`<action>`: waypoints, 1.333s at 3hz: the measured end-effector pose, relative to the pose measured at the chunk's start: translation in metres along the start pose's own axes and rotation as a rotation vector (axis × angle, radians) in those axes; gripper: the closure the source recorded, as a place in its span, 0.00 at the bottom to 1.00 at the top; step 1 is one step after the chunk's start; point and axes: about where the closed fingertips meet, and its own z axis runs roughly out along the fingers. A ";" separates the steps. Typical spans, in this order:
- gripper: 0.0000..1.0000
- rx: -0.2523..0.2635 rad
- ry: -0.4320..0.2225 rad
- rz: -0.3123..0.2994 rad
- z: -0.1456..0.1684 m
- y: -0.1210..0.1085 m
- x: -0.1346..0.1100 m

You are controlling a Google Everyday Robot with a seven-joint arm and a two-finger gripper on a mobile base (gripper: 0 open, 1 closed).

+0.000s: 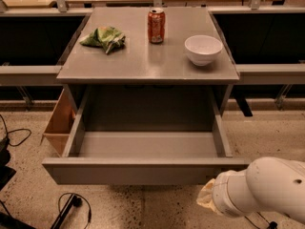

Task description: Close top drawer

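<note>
Matte grey top drawer [143, 171] and worktop [143, 63], red can [156, 26], green bag [105, 38], white bowl [203, 49], cream tool [206, 200] off the front-right corner.

Warm overhead light leaves a soft sheen on the tabletop [143, 66] (1 reddish reflection below the can [156, 26]). The top drawer [143, 173] is shaded inside, and the gripper [207, 202], lower right, is evenly lit.
</note>
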 end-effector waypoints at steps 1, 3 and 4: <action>1.00 0.000 0.000 0.000 0.000 0.000 0.000; 1.00 0.020 -0.083 -0.060 0.053 -0.048 -0.016; 1.00 0.049 -0.115 -0.105 0.070 -0.087 -0.032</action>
